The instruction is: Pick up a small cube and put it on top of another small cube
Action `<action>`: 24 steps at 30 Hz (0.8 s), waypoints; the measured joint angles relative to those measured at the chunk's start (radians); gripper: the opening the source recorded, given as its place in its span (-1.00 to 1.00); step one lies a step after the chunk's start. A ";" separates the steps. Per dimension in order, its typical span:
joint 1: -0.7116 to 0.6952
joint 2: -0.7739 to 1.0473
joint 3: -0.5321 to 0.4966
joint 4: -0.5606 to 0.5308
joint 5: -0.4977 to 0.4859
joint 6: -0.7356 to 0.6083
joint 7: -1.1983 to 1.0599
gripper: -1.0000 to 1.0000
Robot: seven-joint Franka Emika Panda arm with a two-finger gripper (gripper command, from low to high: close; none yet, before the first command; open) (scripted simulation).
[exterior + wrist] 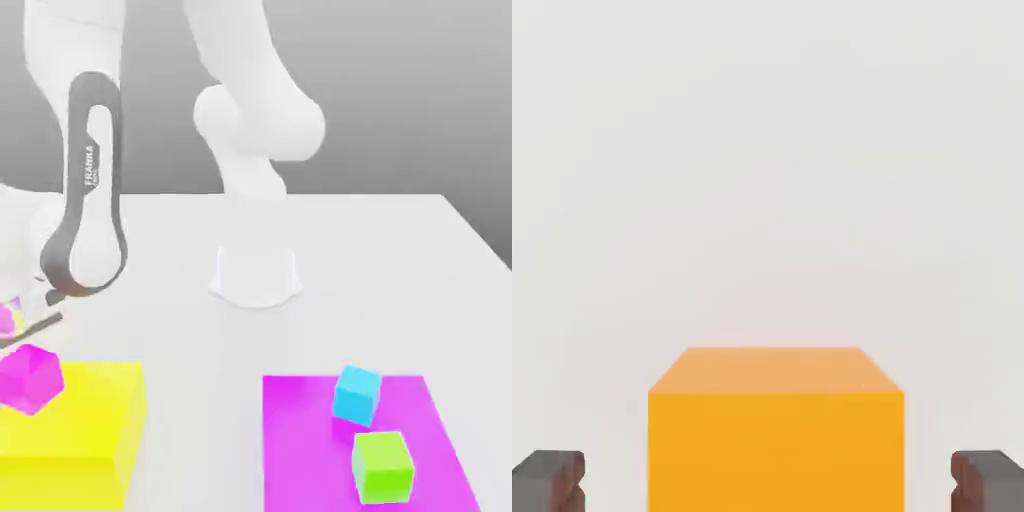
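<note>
A: How does the cube look?

B: It is plain orange, with flat faces and sharp edges. In the hand view it sits on the white table, between the two dark fingertips of the gripper.

A: Do the fingers hold it?

B: They stand apart, one on each side, and a gap of table is seen between each tip and the cube. They do not touch it.

A: How many things are there?

B: In the exterior view there is one magenta cube on one yellow block, then one cyan cube and one green cube, both on one magenta mat. One white arm bends down at this view's left.

A: And the room?

B: The table is white and smooth. Behind it is a plain grey wall.
</note>
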 joint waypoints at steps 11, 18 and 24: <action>0.011 -0.173 -0.032 -0.033 -0.032 -0.143 0.011 -1.00; 0.062 -0.366 0.019 0.051 -0.026 -0.424 -0.098 -1.00; 0.142 -0.402 0.053 0.080 -0.096 -0.480 -0.050 -1.00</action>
